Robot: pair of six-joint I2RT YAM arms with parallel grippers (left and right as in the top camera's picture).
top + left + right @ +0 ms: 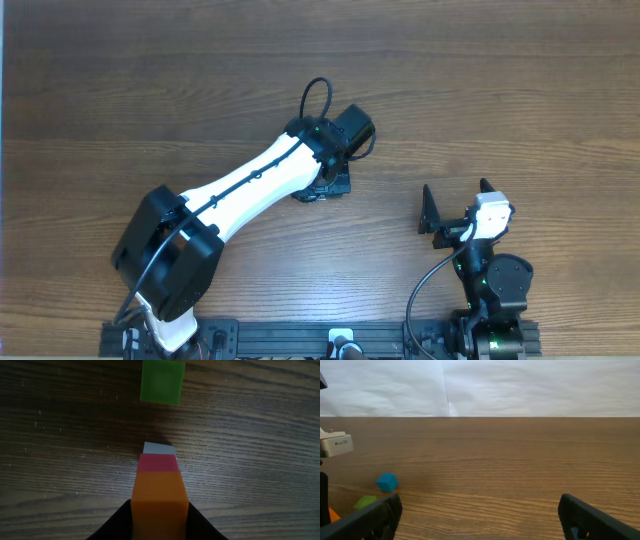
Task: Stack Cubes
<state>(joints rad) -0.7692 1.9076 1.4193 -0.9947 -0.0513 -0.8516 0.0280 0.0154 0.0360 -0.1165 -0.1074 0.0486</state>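
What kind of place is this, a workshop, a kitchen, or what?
Probably a robotics test bench: the left arm and right arm stand at the edge of a wood-grain table, with a plain white backdrop behind and cubes like the green cube.

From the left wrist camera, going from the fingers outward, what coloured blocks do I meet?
First the orange cube in the left gripper → red cube → pale grey cube → green cube on the wooden table.

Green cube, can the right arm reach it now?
Probably yes, with care: bare table lies between the right gripper and the green cube, though the left gripper, holding the orange cube, sits close beside it.
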